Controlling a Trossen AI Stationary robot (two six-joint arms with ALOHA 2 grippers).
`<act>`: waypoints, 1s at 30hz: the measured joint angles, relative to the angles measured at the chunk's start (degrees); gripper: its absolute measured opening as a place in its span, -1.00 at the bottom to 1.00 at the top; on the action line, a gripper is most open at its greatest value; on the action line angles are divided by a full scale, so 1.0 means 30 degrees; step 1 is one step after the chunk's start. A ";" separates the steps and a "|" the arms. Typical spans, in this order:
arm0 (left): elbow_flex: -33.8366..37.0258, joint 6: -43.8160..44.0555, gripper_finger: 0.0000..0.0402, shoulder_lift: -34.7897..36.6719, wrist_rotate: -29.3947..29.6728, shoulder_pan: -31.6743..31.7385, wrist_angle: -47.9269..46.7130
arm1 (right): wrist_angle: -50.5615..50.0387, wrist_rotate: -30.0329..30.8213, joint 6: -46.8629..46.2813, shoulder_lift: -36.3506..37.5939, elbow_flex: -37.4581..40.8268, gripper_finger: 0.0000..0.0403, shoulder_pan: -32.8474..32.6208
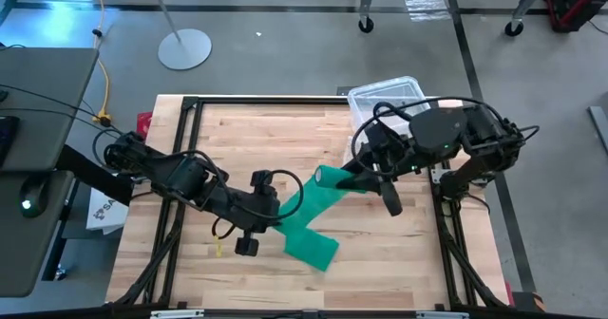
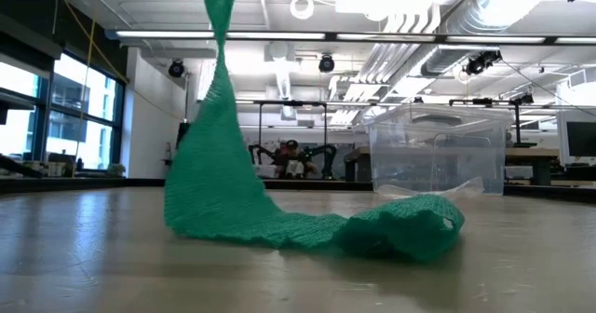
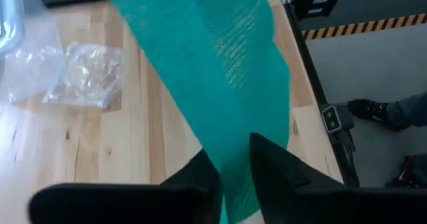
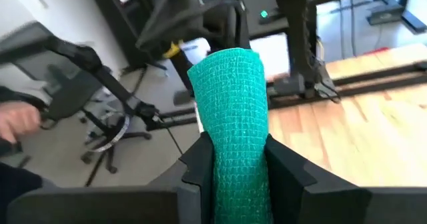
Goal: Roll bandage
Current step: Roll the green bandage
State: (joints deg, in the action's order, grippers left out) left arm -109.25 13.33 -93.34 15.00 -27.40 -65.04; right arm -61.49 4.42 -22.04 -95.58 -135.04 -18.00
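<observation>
Wood table (image 1: 237,129): right gripper (image 4: 239,167) pinches the bandage (image 1: 309,215) end, 3 o'clock; left gripper (image 3: 233,177) pinches mid-strip, 7 o'clock.

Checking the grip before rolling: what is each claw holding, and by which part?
Both hold the green bandage: right claw pinches its rolled end, left claw pinches the flat strip partway along.

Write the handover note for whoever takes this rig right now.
Right tool: shut on the bandage at its rolled end, held above the table.
Left tool: fingers on either side of the strip lower down; grip unclear.
Bandage: hangs from the right tool, free end crumpled on the wood.
Clear box at the far right edge.
Done: roll begun. Left: most of the strip.
</observation>
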 joint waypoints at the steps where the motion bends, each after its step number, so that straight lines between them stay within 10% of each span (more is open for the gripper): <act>1: 0.0000 0.0256 -0.59 0.0163 0.0009 0.0043 -0.0332 | -0.0157 0.0041 0.0005 -0.0028 0.0005 -0.58 0.0000; 14: -0.0015 0.1988 -0.38 0.2974 0.0190 0.0160 -0.2374 | -0.0200 -0.0050 0.0005 -0.0017 0.0007 -0.58 -0.0168; 30: -0.0007 -0.0694 0.06 -0.0004 0.0210 0.1413 0.2453 | 0.1615 -0.0106 0.0151 -0.0017 0.0007 -0.58 -0.0131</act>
State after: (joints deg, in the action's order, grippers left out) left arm -109.27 11.25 -93.36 15.63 -23.16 -57.68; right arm -56.64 4.10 -21.58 -95.64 -135.02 -18.39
